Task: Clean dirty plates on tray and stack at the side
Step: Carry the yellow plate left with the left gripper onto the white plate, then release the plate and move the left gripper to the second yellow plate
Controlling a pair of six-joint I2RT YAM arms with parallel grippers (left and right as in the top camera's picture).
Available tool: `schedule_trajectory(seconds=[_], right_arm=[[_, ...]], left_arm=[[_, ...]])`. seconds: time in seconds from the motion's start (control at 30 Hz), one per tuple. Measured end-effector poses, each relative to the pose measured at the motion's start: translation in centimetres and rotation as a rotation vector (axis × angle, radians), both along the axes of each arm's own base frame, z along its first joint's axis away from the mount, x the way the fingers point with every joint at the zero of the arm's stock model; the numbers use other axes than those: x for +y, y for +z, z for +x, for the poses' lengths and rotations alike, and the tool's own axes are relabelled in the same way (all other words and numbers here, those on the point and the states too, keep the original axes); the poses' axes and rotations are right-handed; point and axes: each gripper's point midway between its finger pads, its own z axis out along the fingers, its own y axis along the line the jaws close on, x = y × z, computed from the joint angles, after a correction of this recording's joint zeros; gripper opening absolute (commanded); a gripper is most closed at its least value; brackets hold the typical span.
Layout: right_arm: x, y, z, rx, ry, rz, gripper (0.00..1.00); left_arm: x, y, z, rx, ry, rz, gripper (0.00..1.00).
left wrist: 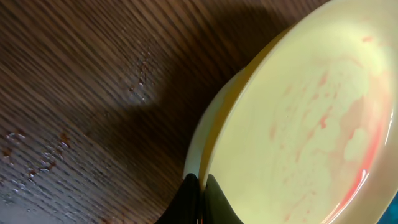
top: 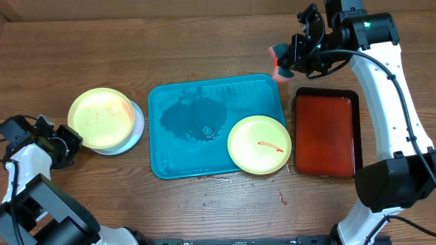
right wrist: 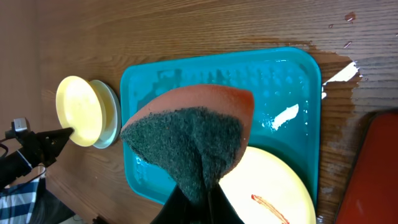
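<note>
Orange sponge (right wrist: 186, 124) gripped by right pincer (right wrist: 199, 199); left pincer (left wrist: 200, 199) pinching rim of stacked yellow plate (left wrist: 298, 118). Might tip if tugged.

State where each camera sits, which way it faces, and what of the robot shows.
Overhead: above the table, facing straight down on the tray; both arms show.
Left wrist: low beside the stacked yellow plate, facing its rim; own fingertips at bottom.
Right wrist: high by the tray's corner, looking down; right gripper shut on the sponge.
Shared: overhead and right wrist both show the tray and smeared plate.
</note>
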Motion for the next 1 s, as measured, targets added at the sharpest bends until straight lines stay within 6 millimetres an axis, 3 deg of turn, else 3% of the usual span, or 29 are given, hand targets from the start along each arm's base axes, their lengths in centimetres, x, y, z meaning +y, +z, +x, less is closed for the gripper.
schedule_trajectory(seconds=[0.1, 0.2, 0.27, 0.83, 1.0], right_arm=[[0.0, 0.0, 0.0, 0.0, 0.0, 0.0, 0.04], [0.0, 0.0, 0.0, 0.0, 0.0, 0.0, 0.05], [0.0, 0.0, -0.1, 0.003, -0.001, 0.0, 0.04], [0.0, -0.1, -0.2, 0.011, -0.003, 0.0, 0.04], [0.0, -0.1, -0.1, 0.009, -0.003, 0.0, 0.04]], left_arm=[[-0.7, -0.1, 0.4, 0.004, -0.013, -0.004, 0.04], [-1.9, -0.1, 0.9, 0.012, -0.045, -0.006, 0.21], [-2.6, -0.3, 1.2, 0.026, -0.069, 0.006, 0.27], [-2.3, -1.1, -0.2, 0.117, -0.036, 0.037, 0.17], [-4.2, 0.0, -0.4, 0.099, -0.123, 0.009, 0.27]])
